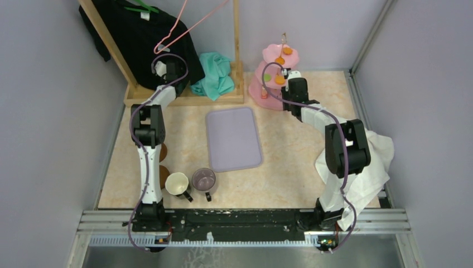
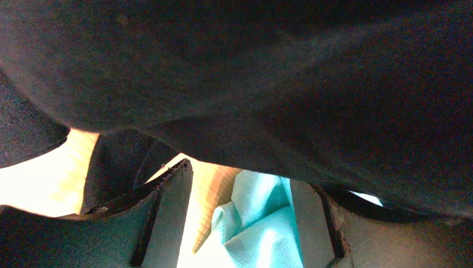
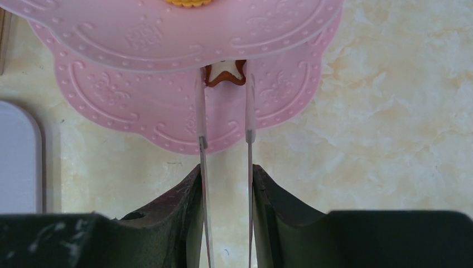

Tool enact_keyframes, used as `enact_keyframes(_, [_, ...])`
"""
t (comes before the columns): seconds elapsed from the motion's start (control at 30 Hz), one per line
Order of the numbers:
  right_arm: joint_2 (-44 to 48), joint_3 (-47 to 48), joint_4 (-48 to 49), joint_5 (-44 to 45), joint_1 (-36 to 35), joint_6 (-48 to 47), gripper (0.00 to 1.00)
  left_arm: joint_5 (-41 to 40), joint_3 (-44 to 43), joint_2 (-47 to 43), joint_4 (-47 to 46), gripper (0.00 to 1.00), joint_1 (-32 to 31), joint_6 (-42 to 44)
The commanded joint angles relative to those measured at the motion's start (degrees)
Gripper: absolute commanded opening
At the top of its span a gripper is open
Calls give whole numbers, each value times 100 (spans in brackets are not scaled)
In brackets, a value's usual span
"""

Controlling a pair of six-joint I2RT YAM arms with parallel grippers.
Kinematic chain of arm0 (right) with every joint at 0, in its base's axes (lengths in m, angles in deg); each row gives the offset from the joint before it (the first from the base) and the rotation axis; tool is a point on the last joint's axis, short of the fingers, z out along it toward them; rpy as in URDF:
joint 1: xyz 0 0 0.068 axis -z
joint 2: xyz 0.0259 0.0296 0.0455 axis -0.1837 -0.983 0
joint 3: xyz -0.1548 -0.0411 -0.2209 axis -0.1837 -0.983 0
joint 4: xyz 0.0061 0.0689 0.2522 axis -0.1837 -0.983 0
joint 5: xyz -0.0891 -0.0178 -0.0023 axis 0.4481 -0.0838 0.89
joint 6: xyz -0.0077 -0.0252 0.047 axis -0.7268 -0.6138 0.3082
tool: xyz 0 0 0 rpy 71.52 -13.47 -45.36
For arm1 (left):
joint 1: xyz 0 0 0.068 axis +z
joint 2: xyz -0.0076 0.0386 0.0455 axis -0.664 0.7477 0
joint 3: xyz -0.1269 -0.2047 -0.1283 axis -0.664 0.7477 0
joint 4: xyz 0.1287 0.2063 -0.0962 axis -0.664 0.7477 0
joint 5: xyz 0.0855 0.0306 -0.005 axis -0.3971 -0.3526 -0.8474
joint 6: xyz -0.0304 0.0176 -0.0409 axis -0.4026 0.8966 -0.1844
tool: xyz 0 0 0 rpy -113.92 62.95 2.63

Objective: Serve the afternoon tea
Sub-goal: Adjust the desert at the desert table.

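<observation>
Brown-rimmed star cookie (image 3: 224,75), white centre, btw tongs (image 3: 199,111) tips, on pink stand (image 3: 111,95)

1. Beige marbled table (image 1: 279,167)
2. Lilac tray (image 1: 233,138) lies flat at its centre
3. Pink three-tier stand (image 1: 257,95) far right; wooden rack base (image 1: 184,99) far left, teal cloth (image 1: 215,75) bunched there
4. Cream mug (image 1: 176,182) and greyish-purple mug (image 1: 204,179) side by side near left, brown coasters (image 1: 165,176) just beside
5. White towel (image 1: 368,173) at the right edge
</observation>
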Motion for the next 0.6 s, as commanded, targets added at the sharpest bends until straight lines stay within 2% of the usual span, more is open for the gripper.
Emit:
enact_keyframes(0.0, [306,18,169,70,-43,86,33,4,31,-338,-117,70,-43,-23])
enact_keyframes(0.57, [625,-181,155,161,-83,174,35,48,68,-427,-111,70,-39,45])
